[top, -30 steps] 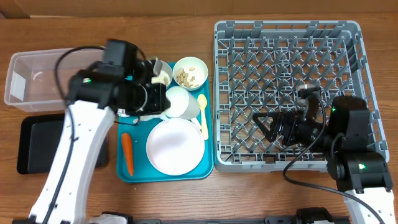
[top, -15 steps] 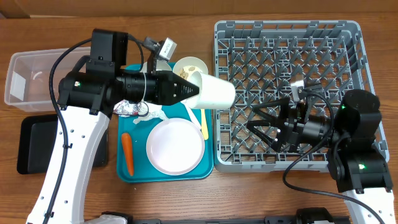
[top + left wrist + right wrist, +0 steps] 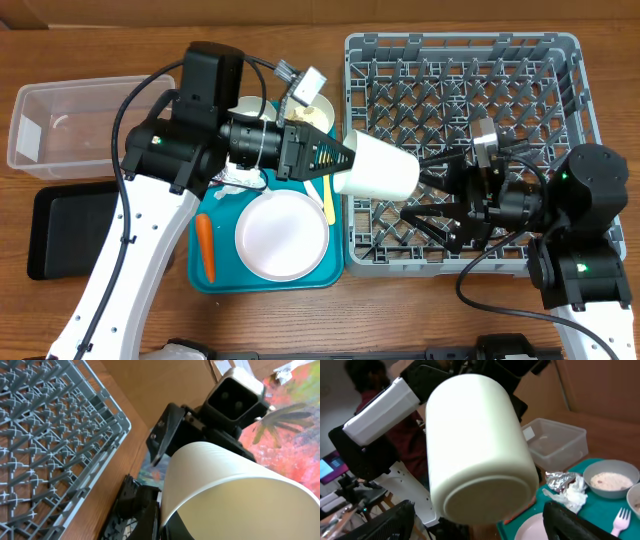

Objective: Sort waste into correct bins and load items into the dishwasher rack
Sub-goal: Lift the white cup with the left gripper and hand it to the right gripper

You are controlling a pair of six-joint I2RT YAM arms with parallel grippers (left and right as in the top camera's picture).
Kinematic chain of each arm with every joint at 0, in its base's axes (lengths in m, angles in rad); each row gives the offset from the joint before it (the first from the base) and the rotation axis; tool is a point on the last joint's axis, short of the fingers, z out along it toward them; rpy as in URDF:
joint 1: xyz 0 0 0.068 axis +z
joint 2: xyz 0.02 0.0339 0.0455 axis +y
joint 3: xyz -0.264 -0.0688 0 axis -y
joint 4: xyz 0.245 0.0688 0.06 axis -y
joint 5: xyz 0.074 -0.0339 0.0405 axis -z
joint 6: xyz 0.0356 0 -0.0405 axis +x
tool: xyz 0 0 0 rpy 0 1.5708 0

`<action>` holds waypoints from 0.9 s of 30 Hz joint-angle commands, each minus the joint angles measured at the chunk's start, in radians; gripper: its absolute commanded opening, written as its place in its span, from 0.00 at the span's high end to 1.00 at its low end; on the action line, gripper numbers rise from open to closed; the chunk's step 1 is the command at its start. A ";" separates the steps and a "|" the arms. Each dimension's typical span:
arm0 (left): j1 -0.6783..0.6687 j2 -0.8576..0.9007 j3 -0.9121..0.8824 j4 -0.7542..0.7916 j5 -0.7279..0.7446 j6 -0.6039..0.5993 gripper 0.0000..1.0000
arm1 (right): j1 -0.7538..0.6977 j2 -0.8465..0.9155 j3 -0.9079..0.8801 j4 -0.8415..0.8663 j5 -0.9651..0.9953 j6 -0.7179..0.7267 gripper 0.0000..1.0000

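Note:
My left gripper point(image 3: 337, 160) is shut on the rim of a small white cup-shaped bowl point(image 3: 378, 167), held on its side over the left edge of the grey dishwasher rack point(image 3: 470, 60). The bowl's base points at my right gripper point(image 3: 415, 190), which is open, its fingers point(image 3: 395, 520) spread either side of the base point(image 3: 482, 495) without touching. On the teal tray point(image 3: 200, 282) lie the plate point(image 3: 282, 234), carrot point(image 3: 204, 248) and spoon point(image 3: 327, 203). The right wrist view shows the foil wrapper point(image 3: 560, 480), napkin point(image 3: 574, 495), fork point(image 3: 620, 522) and a bowl of food bits point(image 3: 612, 480).
The clear tub point(image 3: 60, 125) stands at the far left with the black tray point(image 3: 60, 232) in front of it. The rack's upright pegs lie under my right arm. My left arm stretches across the back of the teal tray, hiding part of it.
My left arm lifted the white bowl off the teal tray and carried it right to the rack's edge. My right gripper swung left to meet it, jaws wide.

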 commanded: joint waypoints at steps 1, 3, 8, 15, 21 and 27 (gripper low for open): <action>-0.016 -0.005 0.018 0.006 -0.016 -0.021 0.96 | -0.001 -0.002 0.021 0.043 -0.019 0.020 0.14; -0.027 -0.005 0.018 0.005 -0.031 -0.021 0.96 | -0.001 0.000 0.021 0.081 -0.019 0.042 0.15; -0.060 -0.005 0.018 0.023 -0.071 -0.046 0.96 | -0.001 0.000 0.021 0.156 -0.019 0.086 0.16; -0.103 -0.005 0.018 0.093 -0.076 -0.074 0.96 | -0.001 0.007 0.021 0.161 -0.041 0.089 0.26; -0.105 -0.005 0.018 0.101 -0.083 -0.076 0.96 | -0.001 0.007 0.021 0.161 -0.057 0.089 0.45; -0.104 -0.005 0.018 0.062 -0.254 -0.071 0.53 | -0.002 0.007 0.021 0.160 -0.049 0.090 0.58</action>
